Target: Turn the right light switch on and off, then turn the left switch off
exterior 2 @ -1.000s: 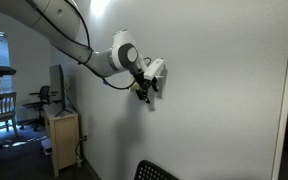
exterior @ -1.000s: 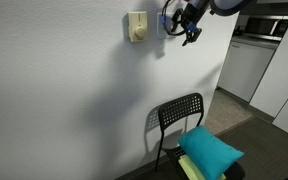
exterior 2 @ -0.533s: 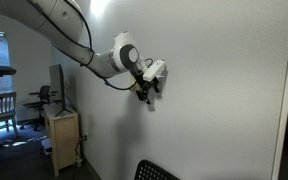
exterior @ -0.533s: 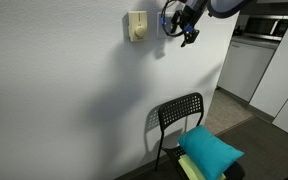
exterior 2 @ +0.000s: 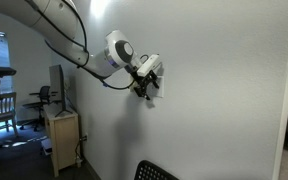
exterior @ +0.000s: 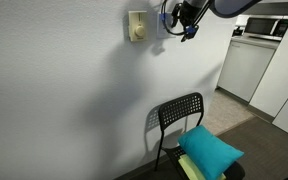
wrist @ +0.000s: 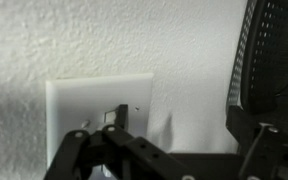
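In the wrist view a square white wall plate [wrist: 76, 102] sits on the textured wall. Two small white toggles show near its lower middle: one [wrist: 111, 117] right beside my dark finger, the other [wrist: 84, 126] partly hidden by the gripper body. I cannot tell if the finger touches the toggle. My gripper [wrist: 184, 140] is open, with its fingers wide apart and one fingertip over the plate. In both exterior views the gripper [exterior: 185, 20] [exterior 2: 149, 86] is pressed up to the wall and partly hides the plate.
A cream plate with a round knob [exterior: 137, 26] is on the wall just beside the gripper. Below stand a black chair [exterior: 179, 114] and a teal cushion [exterior: 212, 151]. White kitchen cabinets [exterior: 246, 66] are at the side. A small wooden cabinet [exterior 2: 62, 136] stands by the wall.
The gripper has moved a little upward along the wall and turned slightly at the wrist. It stays at the wall plate.
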{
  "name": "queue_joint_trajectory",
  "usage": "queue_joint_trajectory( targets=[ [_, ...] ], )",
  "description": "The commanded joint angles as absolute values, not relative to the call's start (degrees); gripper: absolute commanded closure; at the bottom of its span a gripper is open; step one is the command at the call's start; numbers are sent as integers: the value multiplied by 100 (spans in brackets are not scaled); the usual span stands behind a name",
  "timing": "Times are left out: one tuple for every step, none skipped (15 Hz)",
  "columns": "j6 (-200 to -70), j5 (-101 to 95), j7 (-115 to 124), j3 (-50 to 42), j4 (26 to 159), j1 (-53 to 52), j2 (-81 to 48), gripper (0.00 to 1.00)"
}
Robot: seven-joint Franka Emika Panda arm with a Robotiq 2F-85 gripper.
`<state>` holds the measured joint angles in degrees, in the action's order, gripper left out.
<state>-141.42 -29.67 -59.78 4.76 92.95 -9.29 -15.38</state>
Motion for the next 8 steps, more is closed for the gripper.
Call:
queue_joint_trajectory(
  targets=[
    [-13990, -3353, -5777, 433, 9122, -999, -1383, 0],
    [-13941, -3377, -5764, 451, 9110, -998, -1382, 0],
    [-13873, -3359, -5772, 470, 9107, -990, -1387, 0],
    [-13734, -3300, -5794, 490, 9079, -990, -1403, 0],
    [-13518, -3237, -5832, 515, 9024, -1003, -1419, 0],
    [-13307, -3208, -5839, 539, 8961, -1029, -1436, 0],
    [-13118, -3153, -5889, 581, 8894, -1054, -1446, 0],
    [-12994, -3125, -5938, 620, 8816, -1074, -1450, 0]
  ],
)
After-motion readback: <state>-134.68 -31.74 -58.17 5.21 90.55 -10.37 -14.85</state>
